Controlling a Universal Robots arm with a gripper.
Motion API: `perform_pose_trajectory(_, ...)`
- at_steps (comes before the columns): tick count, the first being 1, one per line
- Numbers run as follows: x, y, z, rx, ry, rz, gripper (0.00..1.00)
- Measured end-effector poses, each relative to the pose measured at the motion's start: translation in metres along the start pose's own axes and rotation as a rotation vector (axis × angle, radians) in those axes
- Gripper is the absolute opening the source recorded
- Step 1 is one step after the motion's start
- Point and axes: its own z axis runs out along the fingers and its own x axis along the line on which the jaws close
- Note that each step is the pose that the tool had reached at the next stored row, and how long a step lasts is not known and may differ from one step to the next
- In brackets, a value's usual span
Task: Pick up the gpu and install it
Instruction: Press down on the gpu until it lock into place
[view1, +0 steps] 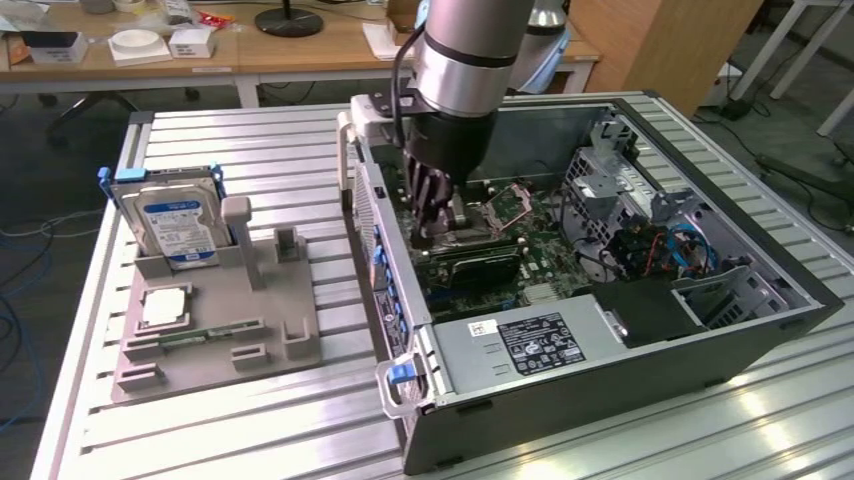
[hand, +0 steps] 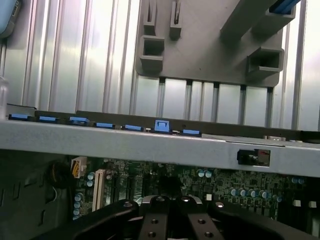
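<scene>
The gripper (view1: 435, 232) is seen lowered into the open computer case (view1: 747, 330), centre of the frame. Its fingers (hand: 155, 220) are closed together over the motherboard (view1: 534, 245). The gpu (view1: 470, 265) is found directly beneath them, standing on the motherboard inside the case. A hard drive (view1: 174, 222) is held upright in the grey fixture (view1: 254, 330) on the surface (view1: 240, 140), left of frame.

Exterior view: bright, even overhead light; glare patches on the slotted aluminium table (view1: 787, 410) at lower right. Case interior (view1: 534, 250) shadowed. Wrist view: soft, bluish cast; near gripper (hand: 170, 220) dark, unfocused, bottom centre.
</scene>
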Motion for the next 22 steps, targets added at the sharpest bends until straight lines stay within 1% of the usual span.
perform_pose_trajectory(2,0.0,0.0017,-0.002,0.0008,0.0023,0.0,0.1)
perform_pose_trajectory(3,0.0,0.0022,-0.0029,0.0015,0.0044,0.0,0.1)
perform_pose_trajectory(4,-0.001,0.0023,-0.0032,0.0041,0.0083,0.0,0.1)
perform_pose_trajectory(6,-0.001,0.0028,-0.0032,0.0175,0.0184,-0.001,0.1)
perform_pose_trajectory(7,-0.001,0.0035,-0.0032,0.0221,0.0201,-0.002,0.1)
perform_pose_trajectory(8,-0.001,0.0041,-0.0032,0.0249,0.0206,-0.003,0.1)
perform_pose_trajectory(10,-0.001,0.0051,-0.0034,0.0285,0.0211,-0.006,0.1)
perform_pose_trajectory(11,-0.001,0.0057,-0.0035,0.03,0.0203,-0.008,0.1)
perform_pose_trajectory(12,-0.001,0.0064,-0.0035,0.0313,0.0172,-0.008,0.1)
perform_pose_trajectory(13,-0.001,0.0071,-0.0035,0.0324,0.0077,-0.01,0.1)
perform_pose_trajectory(15,-0.001,0.008,-0.0036,0.0345,-0.0179,-0.012,0.1)
perform_pose_trajectory(16,0.0,0.0084,-0.0038,0.0357,-0.0285,-0.013,0.1)
perform_pose_trajectory(17,0.0,0.009,-0.0043,0.0367,-0.0352,-0.014,0.1)
perform_pose_trajectory(18,0.0,0.0097,-0.0045,0.038,-0.0372,-0.014,0.1)
perform_pose_trajectory(22,0.001,0.0138,-0.0044,0.0446,-0.0374,-0.014,0.1)
